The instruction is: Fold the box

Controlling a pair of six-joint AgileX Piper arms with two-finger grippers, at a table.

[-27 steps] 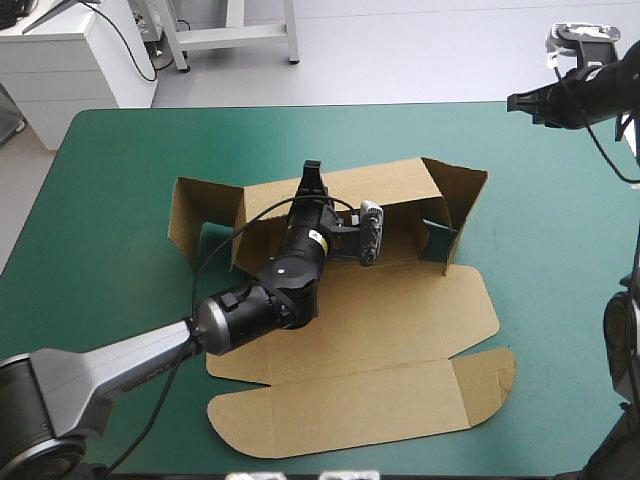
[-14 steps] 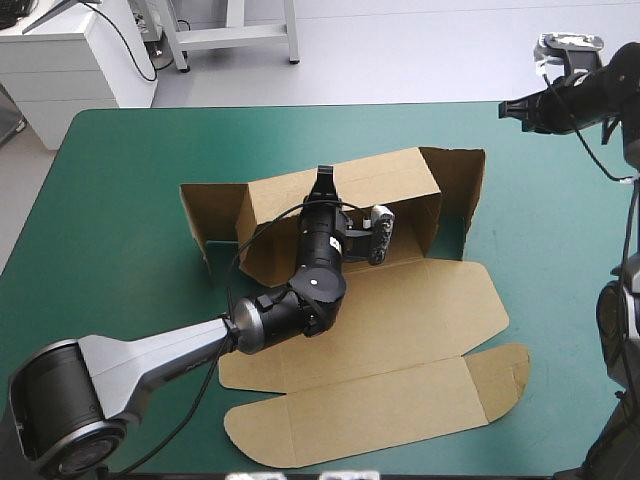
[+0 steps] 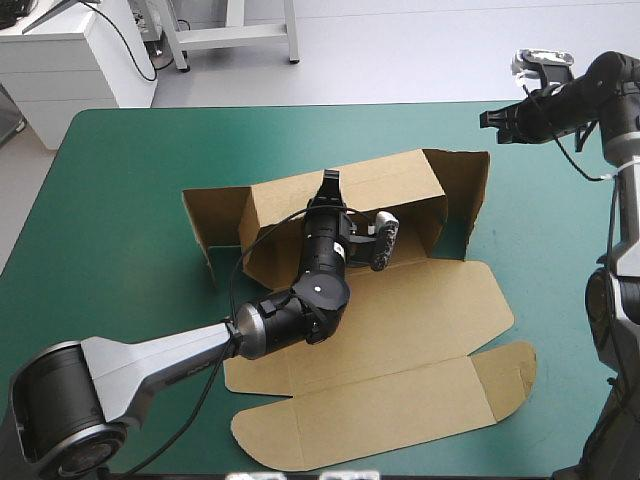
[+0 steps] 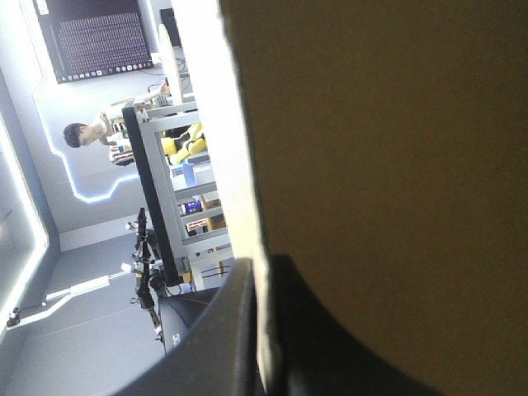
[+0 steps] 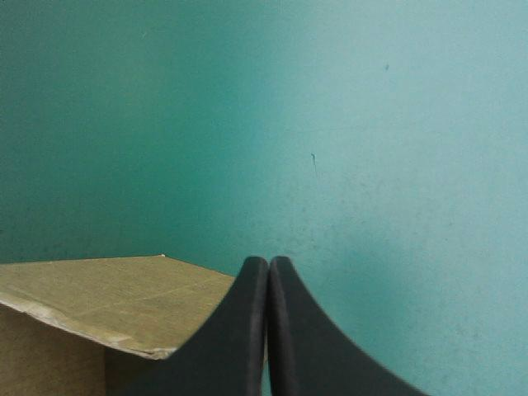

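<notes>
table | cover: teal-green | lies flat, smooth

A robotics laboratory, by the look of it; a grey and black jointed robot arm and a second black arm reach over a wide surface under a teal-green cover, with a partly raised brown cardboard box lying on it; beyond the far edge are a smooth pale grey floor, a white cabinet trailing a black cable, and the pale metal legs of a bench; the left wrist view shows pale metal shelving stocked with small goods.
</notes>
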